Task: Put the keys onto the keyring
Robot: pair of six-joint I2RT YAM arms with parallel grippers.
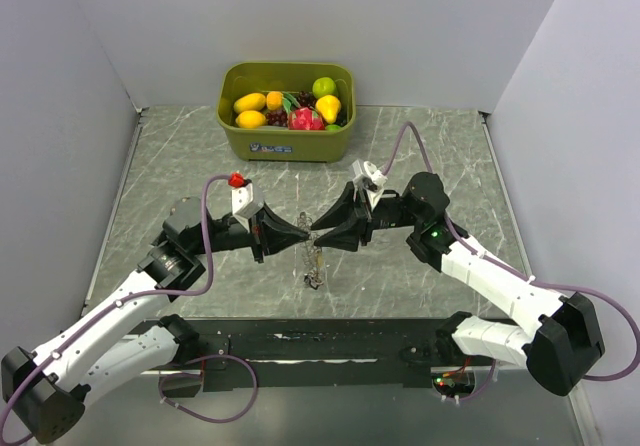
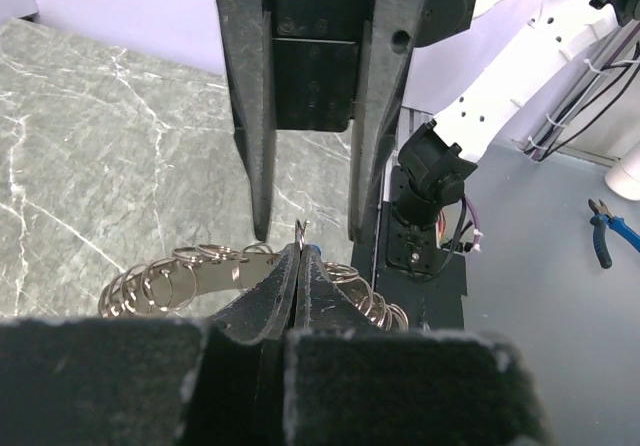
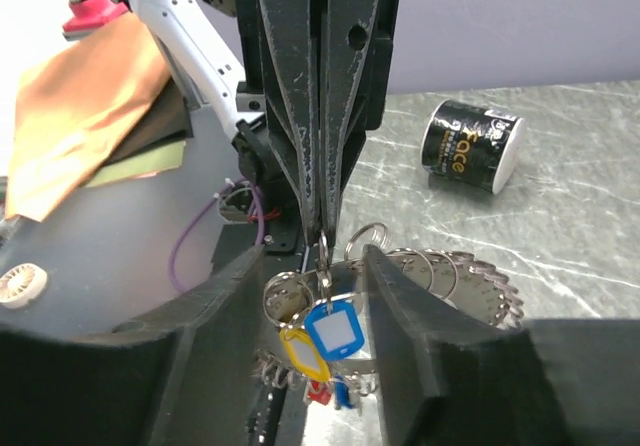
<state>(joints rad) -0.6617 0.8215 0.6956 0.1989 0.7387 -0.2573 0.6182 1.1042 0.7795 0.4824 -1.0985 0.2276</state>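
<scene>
Mid-table, the left gripper point(image 2: 300, 261) was pinched shut on the keyring point(image 2: 190, 271), its loop hanging below. The right gripper point(image 3: 313, 256) stood with jaws apart, astride the dangling keys point(image 3: 335, 331), gripping nothing. The fruit tub point(image 1: 240, 141) sat well apart at the table's point(image 1: 170, 156) far edge.

Bright, even light, soft shadows; keyring point(image 2: 180, 271) glints, and near jaws look blurred.

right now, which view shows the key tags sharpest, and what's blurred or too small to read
Right wrist view: blue key tag and yellow key tag crisp, right gripper's fingers dark and soft. Left wrist view: keyring sharp with glints, bottom foreground blurred. Top view: even light, keyring too small to read.
</scene>
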